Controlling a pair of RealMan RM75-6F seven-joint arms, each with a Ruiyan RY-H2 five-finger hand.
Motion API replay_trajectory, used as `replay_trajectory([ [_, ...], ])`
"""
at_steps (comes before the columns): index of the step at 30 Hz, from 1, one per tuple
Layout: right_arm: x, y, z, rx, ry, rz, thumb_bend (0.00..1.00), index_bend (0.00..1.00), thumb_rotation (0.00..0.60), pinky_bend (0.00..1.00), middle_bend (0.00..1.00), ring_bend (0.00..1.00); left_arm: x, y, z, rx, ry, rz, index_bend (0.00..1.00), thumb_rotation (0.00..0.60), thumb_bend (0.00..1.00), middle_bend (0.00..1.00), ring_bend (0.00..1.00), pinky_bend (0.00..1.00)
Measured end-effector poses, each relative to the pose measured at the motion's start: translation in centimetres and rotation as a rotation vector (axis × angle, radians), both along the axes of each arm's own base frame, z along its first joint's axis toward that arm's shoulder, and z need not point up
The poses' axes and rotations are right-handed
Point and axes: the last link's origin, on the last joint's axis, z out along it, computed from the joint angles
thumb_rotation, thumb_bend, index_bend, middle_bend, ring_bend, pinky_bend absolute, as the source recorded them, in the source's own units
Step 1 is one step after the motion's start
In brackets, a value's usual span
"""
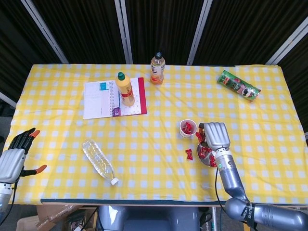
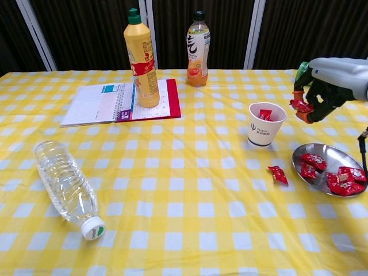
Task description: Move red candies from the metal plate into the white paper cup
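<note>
Right of cup: my right hand (image 2: 328, 77), fingers pinching red candy (image 2: 300, 105)
Left of fingertips: white paper cup (image 2: 266, 124)
L hand (image 1: 14, 156): fingers spread, holding nothing

The right hand (image 2: 322, 86) near the white paper cup (image 2: 266, 124) has a smooth silver-grey back shell, black fingers and orange fingertips. Its forearm is a grey cylinder with a small green light and a thin black cable beside it. The left hand (image 1: 14, 155), well apart from the cup, has the same colours.
</note>
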Motion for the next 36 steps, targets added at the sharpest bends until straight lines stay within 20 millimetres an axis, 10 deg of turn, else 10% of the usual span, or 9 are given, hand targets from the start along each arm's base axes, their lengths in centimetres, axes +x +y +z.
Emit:
replay_trajectory([
  [18, 1.6, -4.6, -2.9, 0.016, -0.004, -0.004, 0.6, 0.53, 0.6, 0.96, 0.8, 0.86, -0.2, 0.2, 0.1, -0.022, -0.021, 0.028, 0.0, 0.6, 0.04, 0.0, 0.0, 0.0],
  [36, 1.6, -4.4, -3.0, 0.018, -0.028, 0.003, 0.47, 0.34, 0.6, 0.96, 0.8, 0.86, -0.2, 0.2, 0.1, -0.023, -0.022, 0.026, 0.0, 0.6, 0.04, 0.0, 0.0, 0.0],
])
